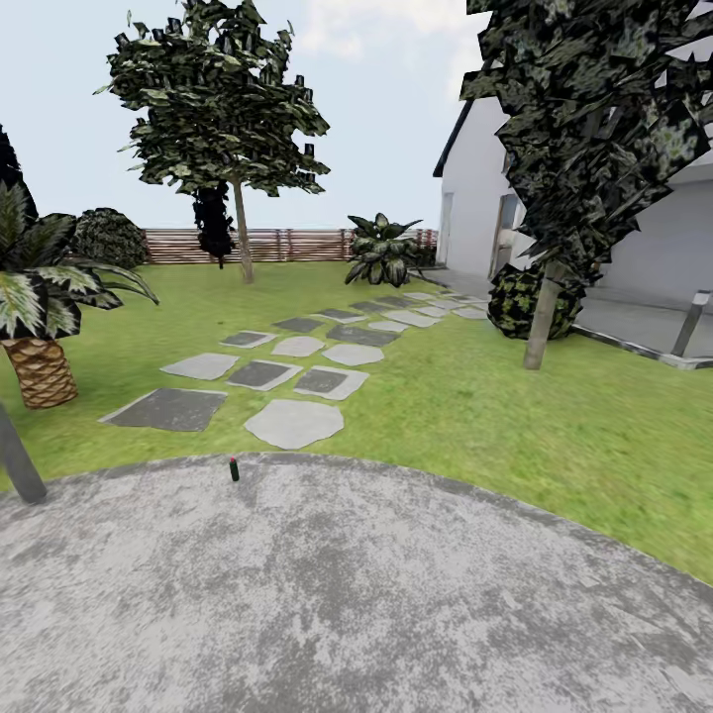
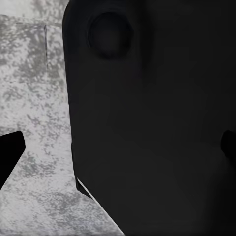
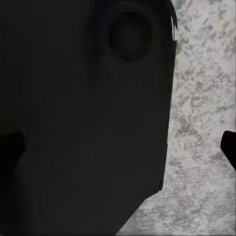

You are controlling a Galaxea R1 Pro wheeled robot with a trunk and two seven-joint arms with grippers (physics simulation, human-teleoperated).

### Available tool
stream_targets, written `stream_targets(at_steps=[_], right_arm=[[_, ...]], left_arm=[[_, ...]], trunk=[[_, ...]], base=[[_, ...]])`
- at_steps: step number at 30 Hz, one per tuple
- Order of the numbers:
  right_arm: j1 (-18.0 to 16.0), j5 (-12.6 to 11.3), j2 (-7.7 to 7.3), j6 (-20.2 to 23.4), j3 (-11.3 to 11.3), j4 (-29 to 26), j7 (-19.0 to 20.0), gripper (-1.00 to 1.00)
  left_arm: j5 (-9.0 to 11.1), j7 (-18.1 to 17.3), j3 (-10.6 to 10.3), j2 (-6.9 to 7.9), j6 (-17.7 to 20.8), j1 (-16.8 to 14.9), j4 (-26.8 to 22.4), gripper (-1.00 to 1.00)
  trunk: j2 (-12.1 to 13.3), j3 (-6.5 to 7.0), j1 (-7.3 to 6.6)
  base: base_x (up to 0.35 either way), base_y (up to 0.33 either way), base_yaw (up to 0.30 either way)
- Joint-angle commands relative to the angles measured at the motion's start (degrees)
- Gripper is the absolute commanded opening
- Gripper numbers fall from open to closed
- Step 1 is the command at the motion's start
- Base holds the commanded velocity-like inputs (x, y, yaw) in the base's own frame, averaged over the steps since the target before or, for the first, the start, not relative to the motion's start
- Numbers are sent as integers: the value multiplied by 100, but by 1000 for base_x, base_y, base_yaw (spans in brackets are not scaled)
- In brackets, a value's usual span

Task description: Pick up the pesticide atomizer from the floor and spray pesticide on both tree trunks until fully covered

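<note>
The pesticide atomizer (image 1: pixel 234 467), a slim dark bottle with a red top, stands upright, long axis vertical, just inside the curved far edge of the floor (image 1: pixel 356 594), rough mottled grey concrete with broad open paving around it. Beyond lie grass and flat stepping stones (image 1: pixel 294 423). Two smooth pale tree trunks (image 1: pixel 243 238) (image 1: pixel 541 327) rise well apart. Whether either claw is released or clenched, I cannot tell

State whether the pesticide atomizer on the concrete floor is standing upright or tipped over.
Upright. In the head view the pesticide atomizer stands vertical near the curved edge of the concrete floor, its red top uppermost and its dark body straight below.
</note>
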Motion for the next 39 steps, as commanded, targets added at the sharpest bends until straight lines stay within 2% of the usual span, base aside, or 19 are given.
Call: stream_targets(at_steps=[1, 3, 10, 21, 28, 32, 37, 38, 39], right_arm=[[-1, 0, 0, 0, 0, 0, 0, 100], [48, 6, 65, 30, 8, -65, 44, 100], [31, 16, 236, 19, 9, -220, 44, 100], [26, 8, 279, 9, 5, -302, 37, 100], [26, 16, 272, -179, -2, -525, 35, 100], [26, 25, 235, -307, -7, -654, 26, 100], [20, 20, 74, -468, -29, -816, 18, 100], [16, 19, -241, -1334, -31, -1908, 18, 100], [14, 19, -256, -1368, -32, -1988, 18, 100]], left_arm=[[0, 0, 0, 0, 0, -1, 0, 100], [15, -35, -26, -54, 56, 32, -57, 100], [0, -43, -10, -56, 30, 28, -38, 100], [11, -44, 9, -53, 27, 26, -35, 100], [9, -39, -20, -33, -19, -3, -121, 100], [-16, -37, -25, -1, -106, -22, -250, 100], [-18, -35, -19, 115, -266, -34, -412, 100], [-18, -35, -19, 128, -1405, -40, -890, 100], [-18, -34, -19, 132, -1482, -44, -907, 100]], trunk=[[-1, -3, 0], [-1, -3, 0], [-1, -3, 0], [-1, -3, 0], [-1, -3, 0], [-1, -3, 0], [-1, -3, 0], [-1, -3, 0], [-1, -3, 0]], base=[[0, 0, 0], [0, 0, 0], [0, 0, 0], [0, 0, 0], [0, 0, 0], [0, 0, 0], [0, 0, 0], [0, 0, 0], [0, 0, 0]])
